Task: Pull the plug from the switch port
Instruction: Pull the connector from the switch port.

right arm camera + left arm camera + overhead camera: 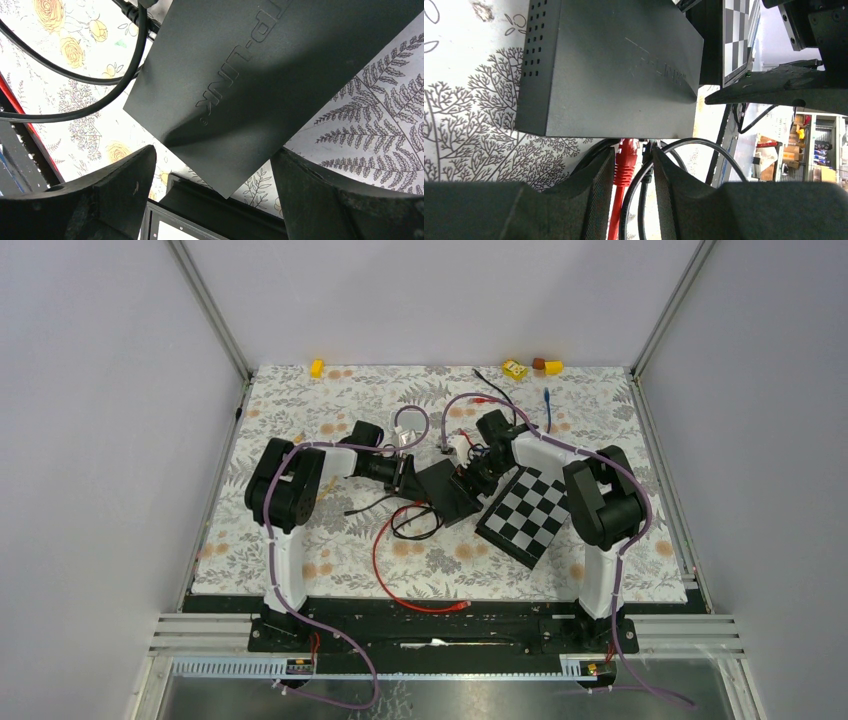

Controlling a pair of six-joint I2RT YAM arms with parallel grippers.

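Observation:
The black switch (447, 492) (609, 65) (250, 65) lies at the table's middle. A red plug (626, 157) sits in a port on its near edge, with a black plug (647, 152) and a looping black cable right beside it. My left gripper (405, 476) (633, 162) is narrowly open around both. One finger (599, 192) lies along the red plug's side, and the other finger (669, 192) rests against the black cable. My right gripper (480, 473) (215, 170) stands wide open over the switch's far corner, its fingers (115, 195) apart from the case.
A checkerboard plate (525, 512) lies just right of the switch, partly under the right arm. The red cable (385, 570) runs to the table's front edge. Black cables (410, 522) (100, 90) coil left of the switch. Small yellow pieces (515, 368) lie along the back.

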